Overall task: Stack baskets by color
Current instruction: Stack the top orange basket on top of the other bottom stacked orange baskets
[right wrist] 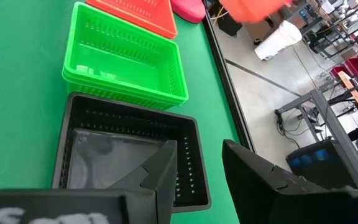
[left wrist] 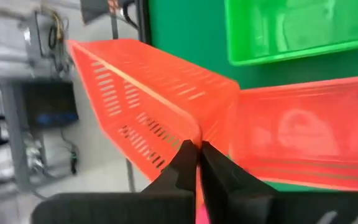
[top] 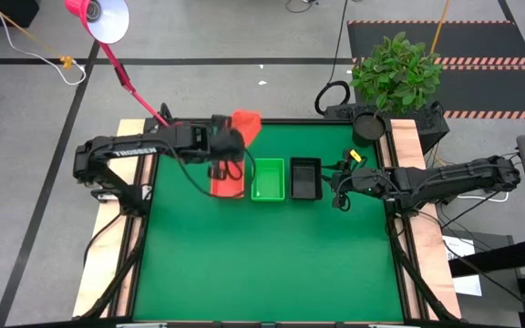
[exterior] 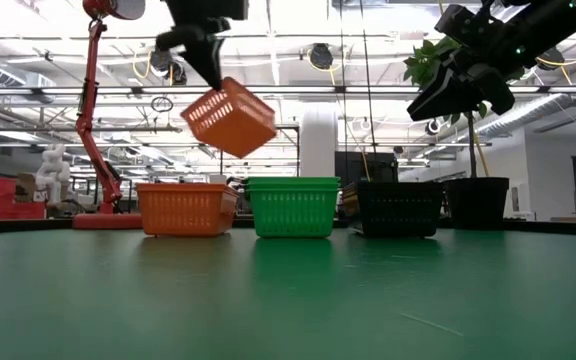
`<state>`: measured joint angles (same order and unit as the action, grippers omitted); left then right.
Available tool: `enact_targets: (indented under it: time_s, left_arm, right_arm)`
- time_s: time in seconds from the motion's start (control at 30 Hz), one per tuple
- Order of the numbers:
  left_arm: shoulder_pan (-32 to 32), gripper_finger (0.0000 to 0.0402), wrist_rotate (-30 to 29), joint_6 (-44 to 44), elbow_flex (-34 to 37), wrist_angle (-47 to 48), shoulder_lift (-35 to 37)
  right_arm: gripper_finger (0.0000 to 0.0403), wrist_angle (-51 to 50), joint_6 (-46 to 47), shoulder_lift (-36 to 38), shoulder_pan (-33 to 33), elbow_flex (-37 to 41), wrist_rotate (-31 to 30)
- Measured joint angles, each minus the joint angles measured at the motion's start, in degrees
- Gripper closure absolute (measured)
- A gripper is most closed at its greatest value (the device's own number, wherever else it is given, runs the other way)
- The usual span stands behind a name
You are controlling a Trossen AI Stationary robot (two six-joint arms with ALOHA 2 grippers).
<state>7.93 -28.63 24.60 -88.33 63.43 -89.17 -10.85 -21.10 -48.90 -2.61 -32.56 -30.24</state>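
An orange basket [exterior: 230, 117] hangs tilted in the air above the far-left part of the mat, with my left gripper [exterior: 203, 60] shut on it; the high view shows it as an orange basket [top: 247, 123] too. Below it, a row rests bottom-down on the mat: an orange basket [top: 227, 182], a green basket [top: 268, 179] and a black basket [top: 305, 178]. My right gripper [right wrist: 197, 168] hovers open just right of and above the black basket [right wrist: 126, 149], touching nothing. My left gripper pinches the lifted basket's top rim [left wrist: 191, 134] close to a corner between its two fingers. The fingers come from above, slanting down. The basket hangs below them, tilted with one corner low, clear of the orange basket [left wrist: 303, 130] on the table.
A red lamp [top: 108, 18] leans in from the far left, its pink base [right wrist: 188, 7] beside the orange baskets. A potted plant [top: 395, 68] stands past the far right corner. The near half of the green mat [top: 272, 264] is bare.
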Motion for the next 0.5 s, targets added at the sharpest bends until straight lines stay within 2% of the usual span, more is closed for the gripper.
enact_targets:
  time_s: [0.2, 0.5]
  left_arm:
    - [-9.1, 0.0398, -4.4, -16.2, 0.0, 7.0, 0.0]
    - [-20.8, 0.0398, -4.5, -34.1, 0.0, 9.0, 0.0]
  right_arm:
    - [0.0277, 0.3, -0.2, 0.0, 0.0, 0.0, 0.0]
    - [0.0277, 0.3, -0.6, 0.0, 0.0, 0.0, 0.0]
